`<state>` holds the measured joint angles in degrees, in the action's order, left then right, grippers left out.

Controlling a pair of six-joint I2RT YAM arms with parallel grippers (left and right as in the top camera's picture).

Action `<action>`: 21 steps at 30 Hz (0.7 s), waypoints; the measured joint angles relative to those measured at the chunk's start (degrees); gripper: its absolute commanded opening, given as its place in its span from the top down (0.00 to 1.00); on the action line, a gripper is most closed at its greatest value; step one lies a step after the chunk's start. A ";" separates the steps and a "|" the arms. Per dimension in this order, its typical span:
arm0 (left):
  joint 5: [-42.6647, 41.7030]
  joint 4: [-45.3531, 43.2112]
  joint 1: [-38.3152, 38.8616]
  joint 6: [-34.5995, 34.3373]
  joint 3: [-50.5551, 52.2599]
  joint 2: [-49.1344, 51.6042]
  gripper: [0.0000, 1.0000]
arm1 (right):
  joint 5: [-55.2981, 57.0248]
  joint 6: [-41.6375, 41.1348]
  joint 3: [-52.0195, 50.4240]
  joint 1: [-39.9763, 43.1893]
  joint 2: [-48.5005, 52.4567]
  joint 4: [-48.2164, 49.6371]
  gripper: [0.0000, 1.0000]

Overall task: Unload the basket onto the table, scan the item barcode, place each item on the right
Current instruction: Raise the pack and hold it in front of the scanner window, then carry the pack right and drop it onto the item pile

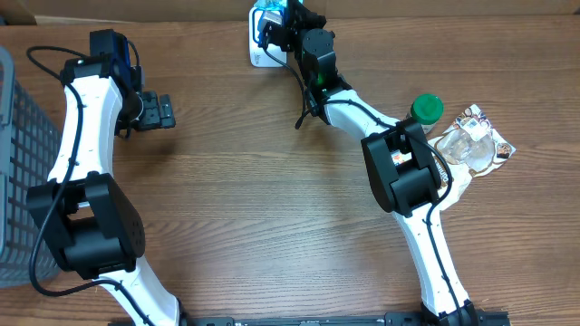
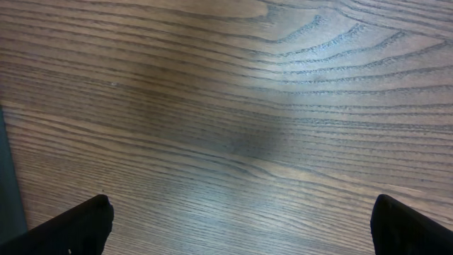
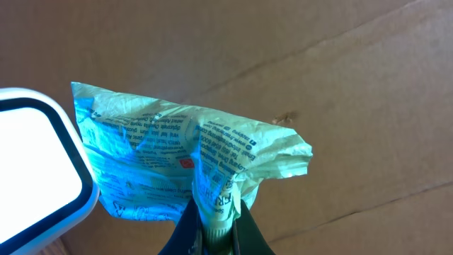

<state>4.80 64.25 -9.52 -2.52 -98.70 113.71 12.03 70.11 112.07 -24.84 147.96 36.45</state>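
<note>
My right gripper (image 3: 215, 221) is shut on the item, a crinkled pale green printed packet (image 3: 177, 152). It holds the packet up beside the white scanner (image 3: 35, 163), whose blue light washes over the packet's printed face. From overhead the right gripper (image 1: 276, 25) sits at the table's far edge, right in front of the scanner (image 1: 258, 56), with the lit packet (image 1: 269, 13) between them. No barcode is legible. My left gripper (image 2: 241, 230) hangs open over bare wood, nothing between its fingers; overhead it shows as the left gripper (image 1: 163, 110) at the left of the table.
A green-capped bottle (image 1: 426, 109) and a clear printed wrapper (image 1: 476, 145) lie at the right side of the table. A grey mesh basket (image 1: 18, 163) stands along the left edge. Brown cardboard fills the background of the right wrist view.
</note>
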 measured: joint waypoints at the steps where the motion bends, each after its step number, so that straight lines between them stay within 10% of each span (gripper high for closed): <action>1: 0.00 0.00 0.00 0.00 0.00 0.00 0.00 | 0.02 0.15 0.00 0.00 0.00 -0.04 0.96; 13: 0.00 -0.04 0.00 0.00 0.00 0.00 0.00 | 0.24 -20.96 -0.11 -0.85 -7.19 -13.14 0.96; 21: 0.04 0.00 0.00 0.00 0.02 0.00 0.00 | -2.45 -53.20 0.44 -2.69 -33.00 -51.74 0.96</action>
<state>4.84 64.25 -9.52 -2.52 -98.67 113.71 9.58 16.91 112.51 -27.53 114.96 -15.29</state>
